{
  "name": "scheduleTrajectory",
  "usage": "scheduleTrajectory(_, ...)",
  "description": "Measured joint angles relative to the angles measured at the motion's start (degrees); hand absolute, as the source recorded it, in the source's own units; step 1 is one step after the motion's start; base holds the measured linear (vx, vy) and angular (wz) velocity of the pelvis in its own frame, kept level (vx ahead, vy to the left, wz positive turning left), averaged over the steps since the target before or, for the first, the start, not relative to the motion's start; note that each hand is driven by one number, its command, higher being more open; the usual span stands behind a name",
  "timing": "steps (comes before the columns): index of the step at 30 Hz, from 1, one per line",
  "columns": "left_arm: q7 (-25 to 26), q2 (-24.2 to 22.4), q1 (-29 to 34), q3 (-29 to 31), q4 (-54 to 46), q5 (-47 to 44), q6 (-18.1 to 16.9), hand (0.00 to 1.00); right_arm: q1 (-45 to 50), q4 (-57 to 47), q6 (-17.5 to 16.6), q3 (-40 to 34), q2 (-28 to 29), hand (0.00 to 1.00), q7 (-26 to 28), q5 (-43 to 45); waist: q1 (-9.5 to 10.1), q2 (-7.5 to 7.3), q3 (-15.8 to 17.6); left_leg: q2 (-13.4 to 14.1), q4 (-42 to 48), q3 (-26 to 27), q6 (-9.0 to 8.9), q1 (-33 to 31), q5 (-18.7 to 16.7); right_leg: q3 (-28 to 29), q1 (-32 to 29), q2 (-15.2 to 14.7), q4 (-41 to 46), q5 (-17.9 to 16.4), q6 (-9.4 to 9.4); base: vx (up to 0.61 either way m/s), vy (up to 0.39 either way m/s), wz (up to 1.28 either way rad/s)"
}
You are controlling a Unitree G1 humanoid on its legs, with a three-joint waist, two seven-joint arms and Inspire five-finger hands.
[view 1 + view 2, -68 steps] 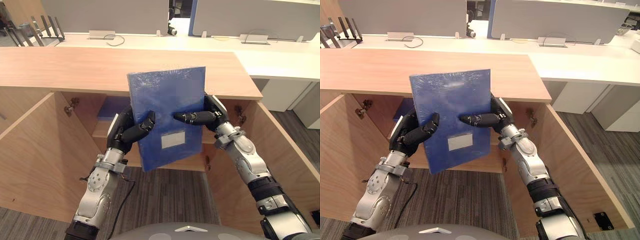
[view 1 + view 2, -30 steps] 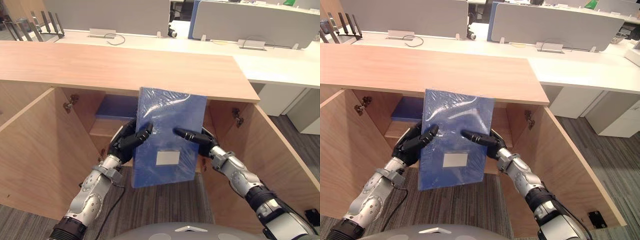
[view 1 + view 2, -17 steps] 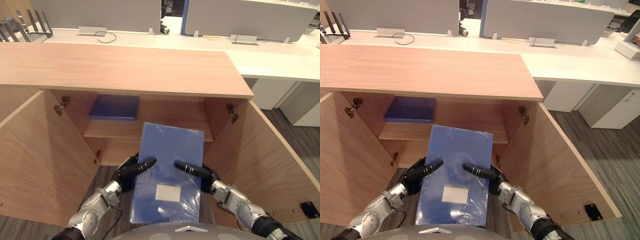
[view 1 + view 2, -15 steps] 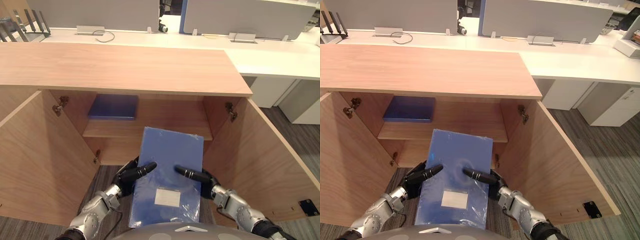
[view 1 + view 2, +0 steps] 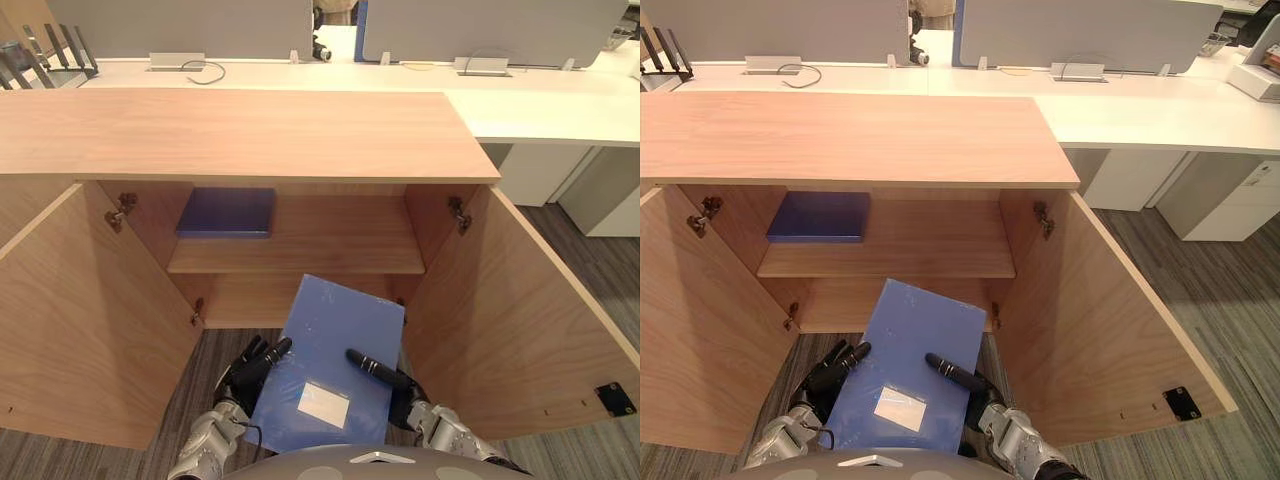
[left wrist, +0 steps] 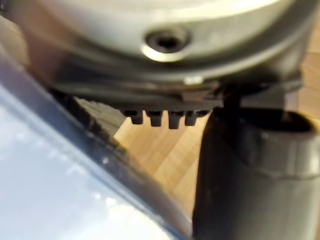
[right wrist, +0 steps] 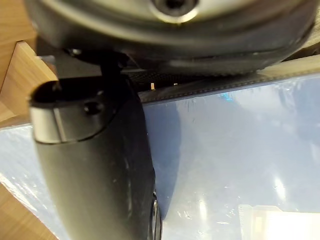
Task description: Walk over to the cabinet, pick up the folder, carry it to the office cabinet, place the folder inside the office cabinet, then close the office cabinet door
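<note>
The blue folder [image 5: 335, 365] with a white label is tilted low in front of the open office cabinet [image 5: 250, 135], its far edge at the mouth of the lower compartment. My right hand [image 5: 400, 392] is shut on the folder's right side, thumb lying across the cover [image 7: 240, 150] and fingers hidden beneath. My left hand [image 5: 250, 366] is beside the folder's left edge with fingers spread straight and the thumb off the cover. In the left wrist view the folder's edge [image 6: 55, 170] runs past that hand's thumb [image 6: 250, 180].
A second blue folder [image 5: 227, 212] lies on the left of the cabinet's inner shelf [image 5: 330, 255]. Both doors stand wide open: left door [image 5: 80, 320], right door [image 5: 520, 320]. White desks with grey partitions [image 5: 540, 105] lie behind the cabinet top.
The folder has come down from shelf height to the lower compartment's opening and tipped flatter. My left hand's fingers have straightened and its thumb has left the cover. The camera has dropped too.
</note>
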Motion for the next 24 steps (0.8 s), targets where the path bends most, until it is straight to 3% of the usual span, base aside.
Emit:
scheduleTrajectory(6, 0.02, -0.30, 0.29, 0.66, 0.30, 0.04, 0.02, 1.00, 0.03, 0.07, 0.00, -0.05, 0.01, 0.00, 0.00, 0.00, 0.77, 0.29, 0.08, -0.02, 0.00, -0.04, 0.00, -0.06, 0.00, -0.02, -0.04, 0.00, -0.01, 0.01, 0.01, 0.00, 0.000, 0.00)
scheduleTrajectory(9, 0.10, -2.41, 0.41, 5.80, 1.70, 0.22, 0.04, 1.00, -0.02, 0.43, 0.00, -0.05, 0.56, 0.00, -0.33, -0.13, 1.09, 0.48, 0.02, -0.02, -0.02, -0.15, 0.00, -0.12, 0.00, -0.12, -0.03, 0.00, -0.02, 0.00, 0.00, 0.00, 0.000, 0.00)
scheduleTrajectory(10, 0.73, -4.68, 0.36, 11.67, 2.24, 0.23, 0.13, 1.00, -0.01, 0.64, 0.01, -0.06, 1.30, 0.00, -1.16, -0.13, 1.20, 0.57, 0.00, -0.02, -0.04, -0.16, 0.00, -0.14, 0.00, -0.15, -0.03, 0.00, -0.03, 0.00, 0.00, 0.00, 0.000, 0.00)
scheduleTrajectory(11, 6.16, -8.07, -0.15, 21.69, 2.38, -2.48, 0.09, 1.00, 0.65, 0.94, 0.02, -1.84, 2.22, 0.00, -0.42, 0.89, 1.35, 0.62, -0.03, -0.02, -0.06, -0.27, 0.00, -0.21, -0.01, -0.28, 0.01, 0.01, -0.04, -0.03, -0.03, 0.00, 0.000, 0.00)
scheduleTrajectory(12, 9.40, -9.23, -0.53, 27.56, 2.32, -4.30, -0.07, 1.00, 0.92, 0.85, 0.02, -2.53, 2.86, 0.00, -0.12, 2.05, 1.33, 0.63, -0.03, 0.00, -0.06, -0.38, 0.00, -0.20, -0.01, -0.35, 0.06, 0.05, -0.03, -0.06, -0.07, -0.01, -0.019, 0.06)
scheduleTrajectory(13, 16.54, -8.90, -0.79, 38.41, 2.27, -10.03, -1.48, 1.00, 1.06, 0.85, 0.08, -4.47, 4.12, 0.00, -0.10, 4.84, 1.33, 0.63, -0.04, 0.06, -0.02, -0.88, 0.00, -0.20, -0.01, -0.77, 0.27, 0.11, -0.07, -0.14, -0.17, 0.00, -0.022, 0.13)
scheduleTrajectory(15, 21.78, -5.76, 0.30, 43.87, 2.25, -16.67, -5.33, 1.00, 1.08, 0.85, 0.09, -6.09, 4.25, 0.00, -0.12, 6.98, 1.95, 0.60, -0.05, 0.02, -0.01, -2.12, -0.02, -0.25, -0.02, -1.85, 0.92, -0.03, -0.18, -0.43, -0.21, 0.00, -0.019, 0.29)
scheduleTrajectory(19, 23.89, -0.73, 5.07, 46.42, 2.23, -18.40, -7.84, 1.00, 0.99, 0.81, -0.31, -6.82, 4.03, 0.00, -0.13, 8.03, 4.45, 0.48, -0.12, -0.20, 0.00, -3.37, -0.08, -0.29, -0.07, -3.09, 1.50, -0.39, -0.02, -1.02, -0.04, 0.00, -0.003, 0.20)
scheduleTrajectory(21, 23.80, -0.90, 6.08, 46.81, 2.24, -18.35, -7.70, 1.00, 0.95, 0.78, -0.35, -6.71, 4.25, 0.00, -0.11, 8.01, 4.52, 0.47, -0.12, -0.27, 0.00, -3.64, -0.06, -0.27, -0.06, -3.34, 1.65, -0.49, 0.07, -1.15, -0.03, -0.01, 0.003, 0.11)
scheduleTrajectory(24, 23.16, -3.26, 6.10, 43.87, 3.40, -17.21, -4.84, 1.00, 1.11, 0.78, -0.10, -6.59, 5.30, 0.00, -0.11, 8.00, 4.27, 0.24, -0.19, -0.25, -0.01, -3.56, -0.22, -0.28, -0.17, -3.23, 1.56, -0.50, 0.30, -1.21, -0.04, -0.02, -0.002, -0.01)
